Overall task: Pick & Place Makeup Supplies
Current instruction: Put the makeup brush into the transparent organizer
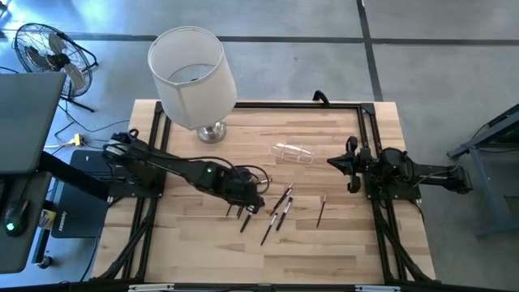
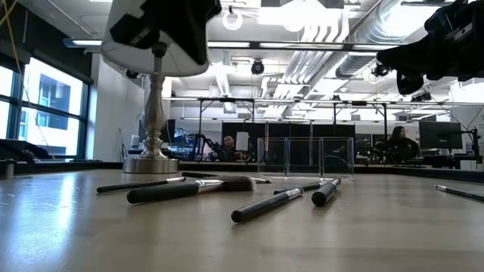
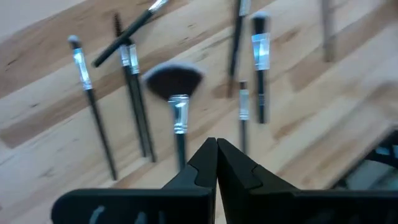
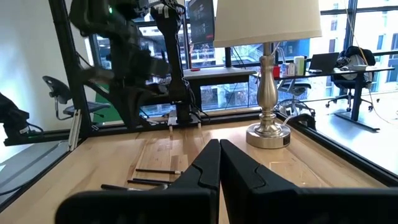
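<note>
Dark-handled, silver-ferruled makeup brushes and pencils [image 1: 276,209] strewn loose mid light wooden table [image 1: 195,251], toward front edge, awaiting pickup. Left claw [image 1: 246,199] poised above them, fingers pressed together, empty. Right claw [image 1: 350,165] pinched closed, parked at right edge.

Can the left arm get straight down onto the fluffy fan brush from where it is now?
Probably yes. The left gripper hangs over the table with its fingers shut, just above the fan brush. The brush lies flat with nothing on top of it, though thinner brushes lie close beside it. The fingers would need to open first.
</note>
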Controlling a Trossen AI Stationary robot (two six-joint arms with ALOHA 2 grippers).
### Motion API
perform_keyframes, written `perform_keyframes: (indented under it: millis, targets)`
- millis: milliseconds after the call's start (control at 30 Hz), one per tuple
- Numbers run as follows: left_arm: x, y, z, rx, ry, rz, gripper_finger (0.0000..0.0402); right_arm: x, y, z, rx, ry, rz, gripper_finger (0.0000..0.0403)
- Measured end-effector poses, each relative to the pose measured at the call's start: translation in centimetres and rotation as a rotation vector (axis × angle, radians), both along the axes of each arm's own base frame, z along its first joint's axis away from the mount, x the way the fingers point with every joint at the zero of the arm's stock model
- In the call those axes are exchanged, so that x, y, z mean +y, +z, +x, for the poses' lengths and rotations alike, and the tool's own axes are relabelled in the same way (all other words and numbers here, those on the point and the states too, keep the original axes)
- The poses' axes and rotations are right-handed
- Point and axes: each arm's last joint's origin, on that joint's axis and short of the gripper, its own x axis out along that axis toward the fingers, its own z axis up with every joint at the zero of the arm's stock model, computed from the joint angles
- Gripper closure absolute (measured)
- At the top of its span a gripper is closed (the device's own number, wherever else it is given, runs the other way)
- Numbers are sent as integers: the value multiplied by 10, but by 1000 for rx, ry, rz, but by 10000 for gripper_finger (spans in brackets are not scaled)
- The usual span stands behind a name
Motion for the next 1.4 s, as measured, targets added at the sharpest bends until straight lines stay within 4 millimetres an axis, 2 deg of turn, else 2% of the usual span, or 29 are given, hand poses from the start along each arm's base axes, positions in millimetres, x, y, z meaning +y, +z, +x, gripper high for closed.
perform_keyframes:
  millis: [133,233,333,400,467,667,767,900,1200,1300,1400]
  targets:
    - [0,-5,6,6,-5,-21,359,0,0,0,0,0,0,402]
    - [-2,-23,8,92,-13,-15,320,0,0,0,0,0,0,402]
    - [-5,-36,23,62,-63,1,288,0,0,0,-3,0,0,402]
    - [-6,-46,24,99,-88,20,275,0,0,0,-3,0,0,402]
    - [-9,-53,34,67,-106,13,269,0,0,0,-3,-1,0,402]
    - [-12,-86,45,132,-110,31,269,0,0,0,-2,0,0,402]
    - [-12,-102,44,203,-113,39,269,0,0,0,-2,-1,0,402]
    - [-13,-117,49,228,-109,44,269,0,0,0,-2,0,0,402]
    - [-15,-138,55,254,-113,38,269,0,0,0,-2,0,0,402]
    - [-15,-139,55,261,-113,37,288,0,0,0,-2,0,0,402]
    - [-15,-140,54,265,-112,40,334,0,0,0,-3,0,0,402]
